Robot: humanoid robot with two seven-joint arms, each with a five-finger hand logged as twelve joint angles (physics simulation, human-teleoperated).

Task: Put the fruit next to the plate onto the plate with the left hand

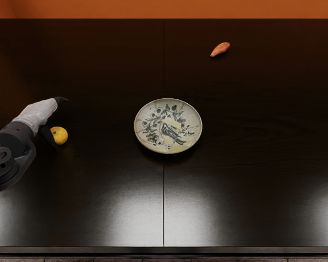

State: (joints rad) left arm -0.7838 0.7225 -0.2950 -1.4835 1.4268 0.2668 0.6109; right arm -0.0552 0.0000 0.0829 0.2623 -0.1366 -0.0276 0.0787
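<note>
Closest to us is the robot's left arm, which comes in low from the left side. Its left hand (38,115) lies just beside the small yellow fruit (59,135). It may be touching it, but I cannot tell for sure. That fruit sits on the dark desk (234,191), off to the left of the plate (192,113), with a bare gap between them. It is not on the plate yet.

The fingers (58,100) are stretched out and hold nothing. One dark finger points away past the fruit, and another reaches down by the fruit's left side.

The fruit looks round, small and smooth, like a little lemon. I think it is light and firm, but it could roll or slip if pushed from one side only. A good way to take it would be with fingers on two sides of its middle and a soft squeeze.

The plate is round and pale with dark painted marks. It looks like it could break, so the fruit should be set down softly.

Far back on the right lies a long orange thing (220,49), well apart from the plate. The right arm cannot be seen.
</note>
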